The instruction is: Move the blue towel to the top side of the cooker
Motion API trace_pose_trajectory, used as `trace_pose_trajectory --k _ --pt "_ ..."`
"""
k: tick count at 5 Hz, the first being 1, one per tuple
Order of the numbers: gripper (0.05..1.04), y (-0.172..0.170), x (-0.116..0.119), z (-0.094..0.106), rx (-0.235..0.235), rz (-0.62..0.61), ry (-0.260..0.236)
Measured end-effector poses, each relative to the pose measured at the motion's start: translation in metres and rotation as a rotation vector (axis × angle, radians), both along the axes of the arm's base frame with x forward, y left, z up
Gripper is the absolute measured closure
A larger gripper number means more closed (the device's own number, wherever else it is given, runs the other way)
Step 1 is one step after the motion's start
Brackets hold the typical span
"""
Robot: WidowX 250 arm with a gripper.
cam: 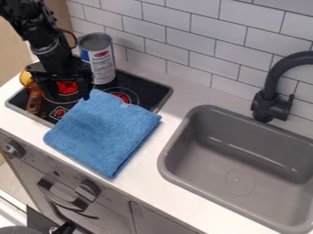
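Observation:
The blue towel (104, 130) lies folded, its upper part over the cooker's front right area and its lower part on the counter. The black cooker (160, 94) has red burner markings and a light metal rim. Above its left part hangs the black gripper (69, 96), open, with a red burner marking visible between its fingers. The right finger is close beside the towel's top corner; whether they touch I cannot tell. Part of the cooker's front edge is hidden under the towel.
A white and blue can (100, 61) stands at the cooker's back, right beside the gripper. A brown-handled object (34, 99) and a yellow item (25, 78) are at the cooker's left. On the right are a grey sink (238, 160) and a dark faucet (269, 98); a tiled wall runs behind.

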State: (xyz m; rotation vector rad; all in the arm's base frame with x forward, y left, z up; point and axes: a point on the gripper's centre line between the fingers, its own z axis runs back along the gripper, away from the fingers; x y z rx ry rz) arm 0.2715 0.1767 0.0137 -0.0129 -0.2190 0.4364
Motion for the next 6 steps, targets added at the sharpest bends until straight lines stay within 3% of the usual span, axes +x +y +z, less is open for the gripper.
trace_pose_trajectory --k 1,2,4,5,6 --pt "0.085 -0.003 -0.004 -0.009 -0.014 -0.002 0.024" --pt "0.116 -0.012 -0.01 -0.02 0.027 -0.063 0.041" --pt "0.65 -0.029 -0.005 -0.024 0.019 -0.165 0.024" --pt "0.878 -0.042 0.0 -0.037 0.0 -0.223 0.052" --pt "1.016 -0.049 0.002 -0.046 0.007 -0.248 0.06"
